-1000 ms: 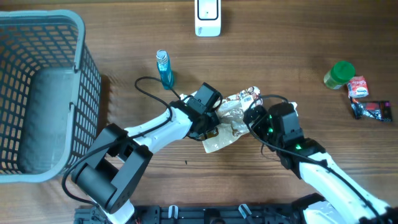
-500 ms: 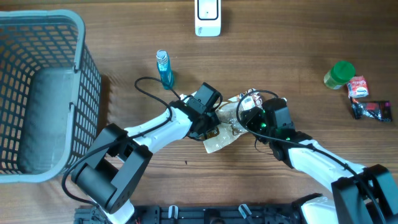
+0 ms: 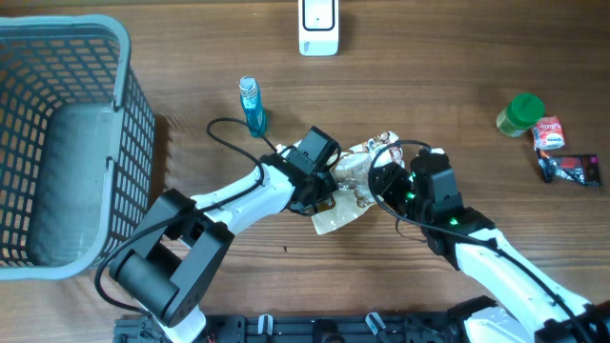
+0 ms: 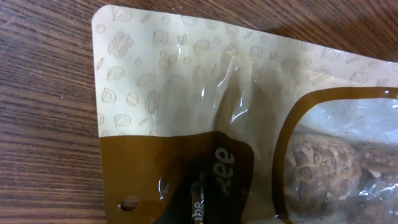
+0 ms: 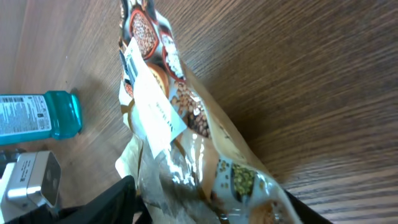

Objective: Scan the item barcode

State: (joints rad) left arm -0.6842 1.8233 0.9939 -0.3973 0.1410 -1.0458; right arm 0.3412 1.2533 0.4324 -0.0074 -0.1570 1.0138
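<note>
The item is a beige and brown snack pouch (image 3: pixel 335 217) with a clear window, between my two arms at the table's middle. My left gripper (image 3: pixel 322 191) is shut on its left edge; in the left wrist view the pouch (image 4: pixel 186 93) fills the frame and the fingers are hidden. My right gripper (image 3: pixel 383 181) is closing on the other end. In the right wrist view the pouch (image 5: pixel 199 143) sits between both dark fingers (image 5: pixel 121 196), and its white barcode label (image 5: pixel 152 106) faces up. The white scanner (image 3: pixel 318 24) stands at the far edge.
A grey plastic basket (image 3: pixel 124 57) fills the left side. A blue bottle (image 3: pixel 253 107) lies just behind the left arm. At the far right sit a green-capped jar (image 3: pixel 520 114), a red packet (image 3: pixel 549 133) and a dark packet (image 3: pixel 572 170).
My right gripper moved left onto the pouch's right end and its jaws narrowed around it, then it eased slightly back right. The left arm stayed still.
</note>
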